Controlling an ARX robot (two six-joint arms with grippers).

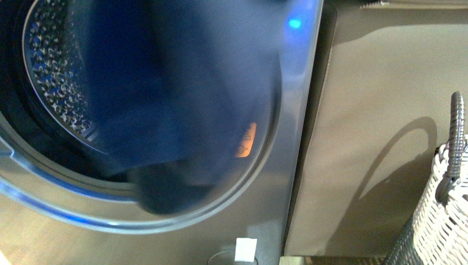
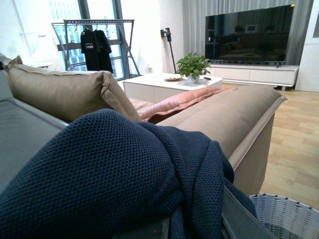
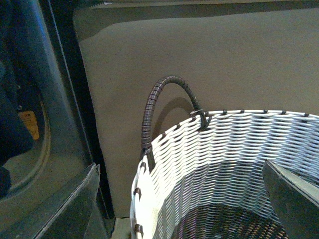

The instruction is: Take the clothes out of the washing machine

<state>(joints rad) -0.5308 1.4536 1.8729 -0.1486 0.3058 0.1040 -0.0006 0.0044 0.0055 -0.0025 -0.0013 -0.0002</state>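
Our left gripper (image 2: pixel 197 224) is closed on the clothes (image 2: pixel 114 174). The dark navy knit bunches between its two grey fingers (image 2: pixel 244 219) and drapes over them, hiding most of the jaws. In the front view the clothes (image 1: pixel 176 94) hang as a blurred dark sheet in front of the round porthole of the washing machine (image 1: pixel 281 182), their lower edge low over the door ring. We cannot tell whether any of the fabric reaches back inside. To the left of the cloth we see the bare perforated wall of the steel drum (image 1: pixel 55 72). An orange sticker (image 1: pixel 246 141) shows on the door ring just beside the cloth.

Our right gripper (image 3: pixel 179 169) is spread wide open, with one finger on either side of the view. It hovers over the white woven basket (image 3: pixel 224 134), which stands beside the machine against a beige sofa side (image 3: pixel 199 64). Inside the basket we see only its own weave running down into shadow. Its dark wrapped handle (image 3: pixel 149 114) arches up from the rim.

In the left wrist view the basket's rim (image 2: pixel 286 214) lies to the right of the hanging cloth.
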